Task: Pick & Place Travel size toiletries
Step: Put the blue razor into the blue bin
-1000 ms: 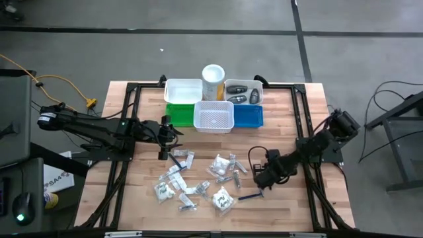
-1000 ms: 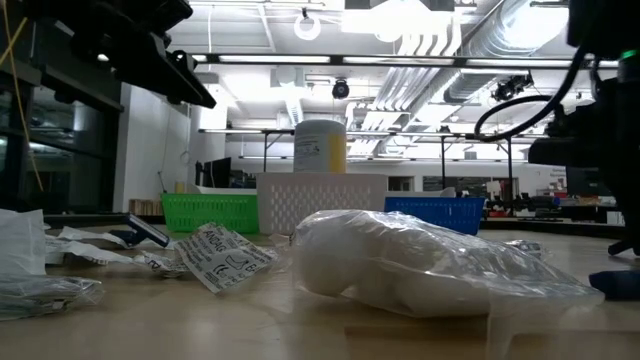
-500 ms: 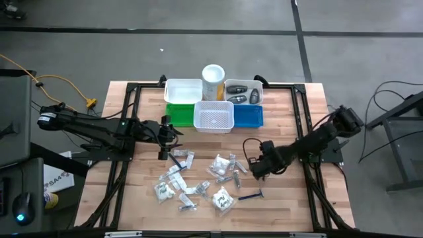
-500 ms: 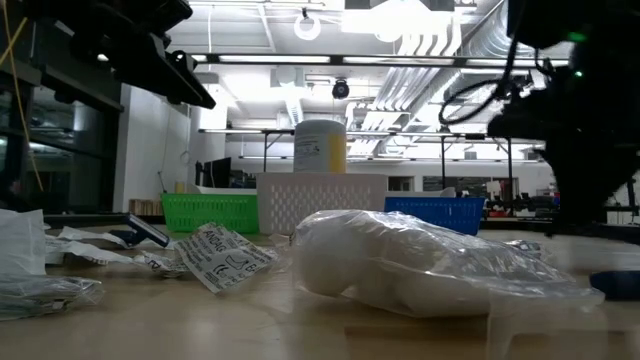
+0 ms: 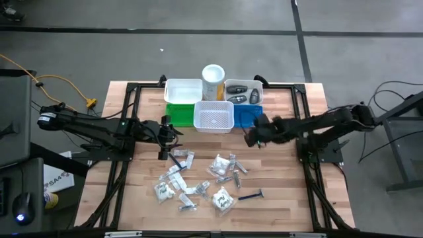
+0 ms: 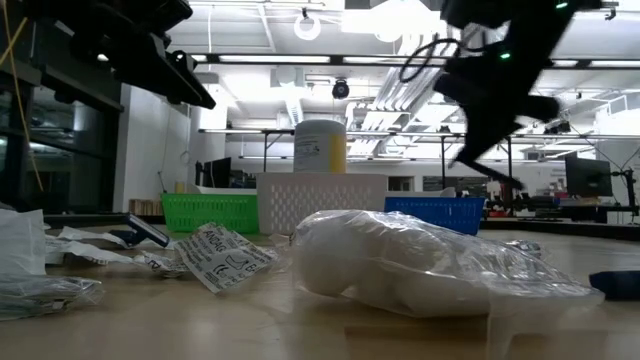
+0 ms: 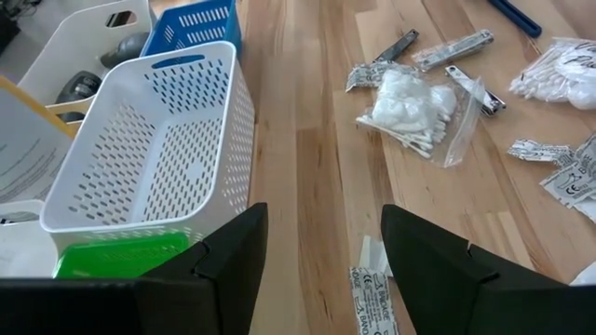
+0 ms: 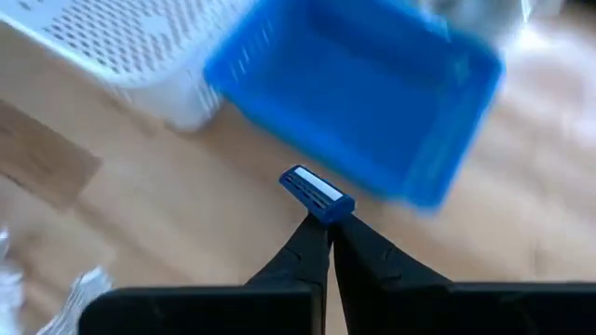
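Crinkly packets, silvery sachets and nail clippers lie scattered on the wood (image 5: 198, 178), with a dark razor (image 5: 250, 196) at the pile's near right. My right gripper (image 5: 255, 136) hangs in the air just near of the blue bin (image 5: 248, 116), shut on a blue razor (image 8: 317, 194). Beside the green bin (image 5: 178, 112), my left gripper (image 5: 163, 151) waits open, holding nothing, its fingers (image 7: 233, 261) apart above the bare wood. Dark grey oval pieces lie in the far right white bin (image 5: 243, 90). My right gripper pinches the blue razor between its two fingertips (image 8: 312, 244). Its blue head (image 8: 317, 194) sticks out just past the tips, and the fingers hide the handle. The razor is lifted clear of the table, in front of the blue bin's near wall (image 8: 372, 177).
The white perforated basket (image 5: 213, 117) stands between the green and blue bins. Behind it are a white bin (image 5: 183, 89) and the tall white-and-yellow cylinder (image 5: 213, 80). In the low view, a bag of cotton (image 6: 400, 260) fills the foreground. Black frame rails run along both table sides.
My right gripper has risen from the table at the pile's right and swung toward the far edge and the blue bin, carrying the blue razor clear of the wood. The left arm has kept still, and the pile is unchanged.
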